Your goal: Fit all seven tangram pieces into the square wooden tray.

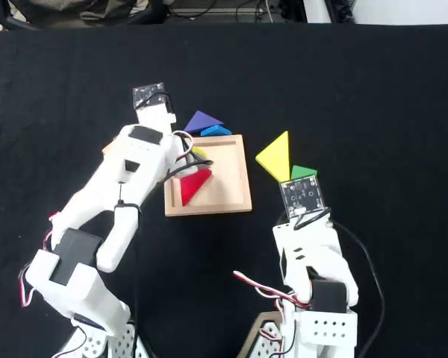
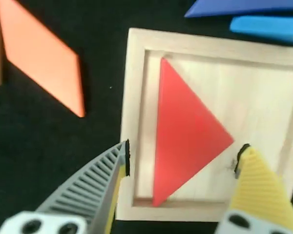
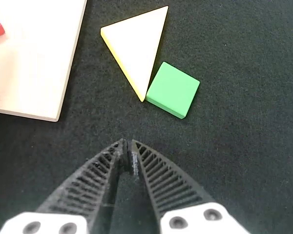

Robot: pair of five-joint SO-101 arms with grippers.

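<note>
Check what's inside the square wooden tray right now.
Only the red triangular piece lies inside the square wooden tray, beside one wall; the visible floor elsewhere is bare. The left gripper's yellow finger hides one corner.

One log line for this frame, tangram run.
left gripper: open above red triangle in wooden tray | right gripper: shut, short of yellow triangle and green square | orange parallelogram: outside wooden tray

pale wooden tray (image 2: 134, 97) | red triangle (image 2: 185, 136) | yellow triangle (image 1: 276, 158) | green square (image 3: 172, 89) | orange parallelogram (image 2: 39, 58)
</note>
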